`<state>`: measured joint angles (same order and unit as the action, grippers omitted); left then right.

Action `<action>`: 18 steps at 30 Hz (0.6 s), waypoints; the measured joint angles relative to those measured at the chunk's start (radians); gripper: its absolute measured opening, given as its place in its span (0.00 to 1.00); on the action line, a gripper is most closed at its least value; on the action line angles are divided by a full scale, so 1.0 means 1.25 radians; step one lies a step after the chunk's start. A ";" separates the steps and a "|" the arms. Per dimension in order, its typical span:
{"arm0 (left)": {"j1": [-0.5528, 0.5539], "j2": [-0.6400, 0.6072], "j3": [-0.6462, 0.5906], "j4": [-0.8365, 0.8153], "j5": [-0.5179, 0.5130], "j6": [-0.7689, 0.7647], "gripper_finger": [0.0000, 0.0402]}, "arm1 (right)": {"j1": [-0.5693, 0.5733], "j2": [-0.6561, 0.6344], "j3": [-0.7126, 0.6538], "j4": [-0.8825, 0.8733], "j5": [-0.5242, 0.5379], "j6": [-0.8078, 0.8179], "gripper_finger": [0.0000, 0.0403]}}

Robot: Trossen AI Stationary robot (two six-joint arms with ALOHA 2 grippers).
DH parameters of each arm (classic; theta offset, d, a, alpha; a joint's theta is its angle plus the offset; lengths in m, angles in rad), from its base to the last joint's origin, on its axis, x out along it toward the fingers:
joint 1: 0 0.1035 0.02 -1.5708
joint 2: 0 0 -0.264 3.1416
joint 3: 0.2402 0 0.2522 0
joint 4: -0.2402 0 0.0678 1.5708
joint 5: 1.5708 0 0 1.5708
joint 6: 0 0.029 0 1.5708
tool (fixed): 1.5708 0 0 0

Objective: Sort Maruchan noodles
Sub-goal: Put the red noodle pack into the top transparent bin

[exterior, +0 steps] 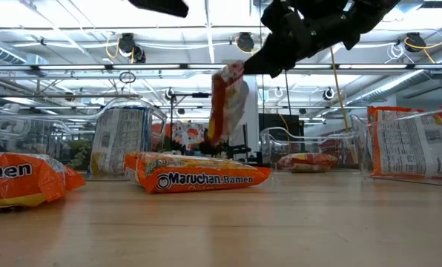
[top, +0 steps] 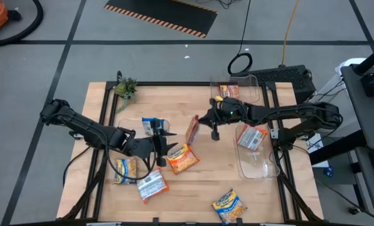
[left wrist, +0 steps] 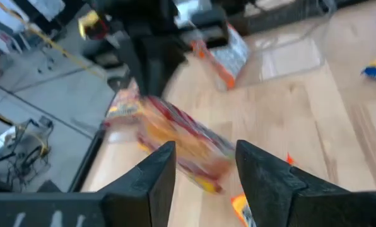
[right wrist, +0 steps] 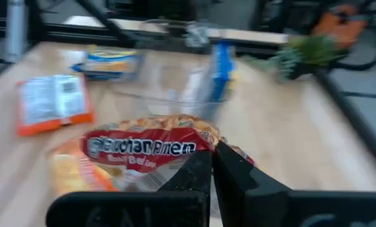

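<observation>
Right pincer (top: 209,120) pinching raised packet (top: 192,129).

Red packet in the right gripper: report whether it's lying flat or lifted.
Lifted. The right gripper is shut on the red packet, which hangs clear of the table in the low view.

2 dark jointed arms w/ black cabling, matte-black 2-finger hands
</observation>
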<state>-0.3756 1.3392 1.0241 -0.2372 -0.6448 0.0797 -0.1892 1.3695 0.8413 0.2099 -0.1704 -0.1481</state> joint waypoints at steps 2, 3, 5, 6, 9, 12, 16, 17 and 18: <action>0.000 0.000 0.000 -0.030 0.000 -0.030 0.43 | -0.024 -0.022 0.000 -0.017 0.033 -0.024 0.00; 0.000 0.000 0.000 -0.048 0.000 -0.049 0.43 | -0.037 -0.031 0.000 -0.023 0.053 -0.036 0.00; 0.000 0.000 0.000 -0.086 0.001 -0.084 0.43 | -0.060 -0.054 0.000 -0.039 0.109 -0.065 0.00; 0.000 0.000 0.000 -0.102 0.001 -0.097 0.43 | -0.074 -0.065 0.000 -0.048 0.135 -0.082 0.00; 0.000 -0.001 0.000 -0.135 0.001 -0.118 0.43 | -0.118 -0.092 0.000 -0.048 0.203 -0.129 0.00; 0.002 -0.001 0.000 -0.145 0.012 -0.134 0.43 | -0.174 -0.109 0.000 -0.046 0.220 -0.167 0.00; 0.002 -0.001 0.000 -0.160 0.039 -0.155 0.43 | -0.256 -0.111 0.000 -0.047 0.219 -0.190 0.00; 0.002 -0.001 0.000 -0.165 0.044 -0.158 0.43 | -0.277 -0.111 0.000 -0.048 0.220 -0.191 0.00; 0.001 -0.001 0.000 -0.170 0.049 -0.163 0.43 | -0.297 -0.111 0.000 -0.048 0.222 -0.191 0.00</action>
<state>-0.3739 1.3384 1.0241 -0.4501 -0.5840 -0.1238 -0.5601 1.2308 0.8413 0.1501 0.1068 -0.3868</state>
